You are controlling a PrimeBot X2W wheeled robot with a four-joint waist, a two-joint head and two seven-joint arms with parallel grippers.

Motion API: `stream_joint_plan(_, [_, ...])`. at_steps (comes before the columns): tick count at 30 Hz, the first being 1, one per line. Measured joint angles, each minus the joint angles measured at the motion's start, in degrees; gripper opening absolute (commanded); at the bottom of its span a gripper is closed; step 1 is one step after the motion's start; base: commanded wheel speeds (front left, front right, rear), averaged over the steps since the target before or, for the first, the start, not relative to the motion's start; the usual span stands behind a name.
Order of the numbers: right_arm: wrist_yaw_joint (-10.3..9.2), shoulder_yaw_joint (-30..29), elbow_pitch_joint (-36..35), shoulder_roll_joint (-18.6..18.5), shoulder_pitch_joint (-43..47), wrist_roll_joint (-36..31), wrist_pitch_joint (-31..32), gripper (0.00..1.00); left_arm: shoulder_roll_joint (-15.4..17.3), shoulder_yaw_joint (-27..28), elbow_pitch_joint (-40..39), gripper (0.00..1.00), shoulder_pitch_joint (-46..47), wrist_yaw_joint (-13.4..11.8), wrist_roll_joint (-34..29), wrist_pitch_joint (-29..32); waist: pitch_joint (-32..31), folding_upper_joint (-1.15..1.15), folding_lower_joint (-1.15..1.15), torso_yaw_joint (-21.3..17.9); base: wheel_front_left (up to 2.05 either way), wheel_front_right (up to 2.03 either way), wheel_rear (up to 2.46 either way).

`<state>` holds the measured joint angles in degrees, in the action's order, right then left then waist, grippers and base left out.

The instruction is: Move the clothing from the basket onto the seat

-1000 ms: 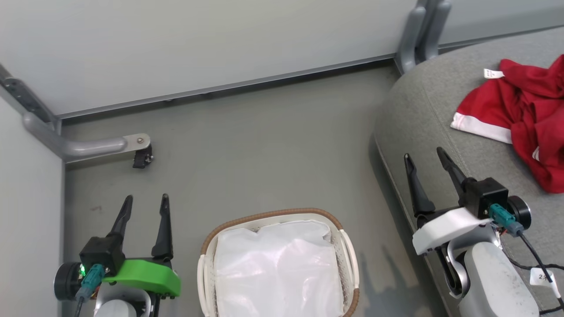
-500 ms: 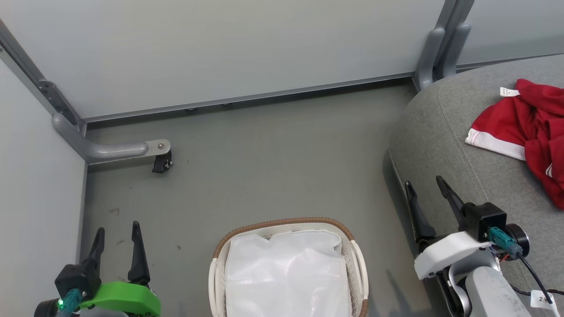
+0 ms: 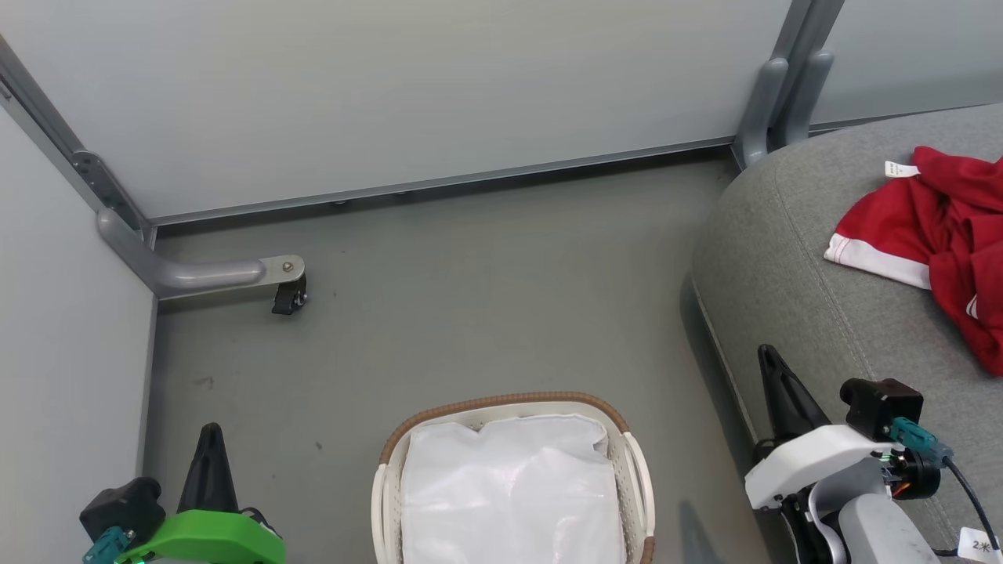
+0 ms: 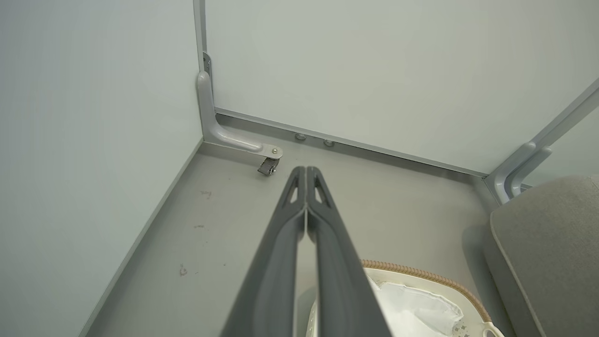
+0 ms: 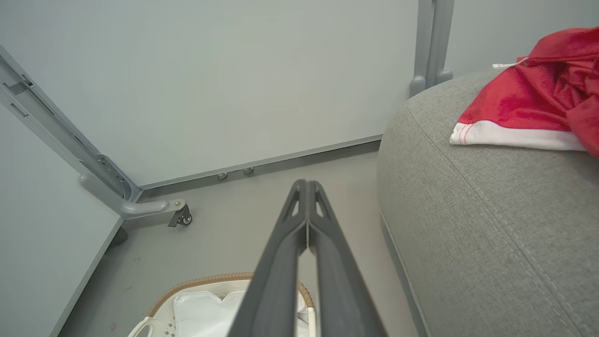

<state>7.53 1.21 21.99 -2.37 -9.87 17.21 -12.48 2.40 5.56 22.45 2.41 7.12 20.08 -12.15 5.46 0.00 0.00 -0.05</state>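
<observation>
The red clothing (image 3: 944,243) with a white hem band lies bunched on the grey seat (image 3: 791,258) at the right, also seen as clothing (image 5: 524,103) on the seat (image 5: 491,220) in the right wrist view. The white basket (image 3: 513,401) with a brown woven rim stands on the floor at bottom centre, holding a plain white liner sheet (image 3: 509,493). My left gripper (image 3: 210,439) is shut on nothing at the lower left, left of the basket. My right gripper (image 3: 768,362) is shut and empty over the seat's left edge. Both wrist views show the fingers (image 4: 306,196) pressed together.
Pale panel walls close the corner at the back and left. A grey bracket foot with a small black caster (image 3: 286,298) juts onto the floor at the left. A grey post (image 3: 772,94) stands behind the seat. Grey floor (image 3: 486,290) lies between basket and wall.
Both grippers have gone from open to shut and have drawn back toward the bottom of the head view. The head camera has shifted. The clothing lies where it was on the seat.
</observation>
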Motion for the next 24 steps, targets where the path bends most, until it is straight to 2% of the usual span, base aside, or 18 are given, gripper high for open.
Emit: stream_joint_plan(24, [0.00, -2.2, -2.5, 0.0, 1.1, 22.8, 5.6, 0.00, 0.0, 0.0, -2.7, 0.00, 0.3, 0.0, 22.0, 5.4, -1.1, 0.00, 0.00, 0.0, 0.00, 0.00, 0.00])
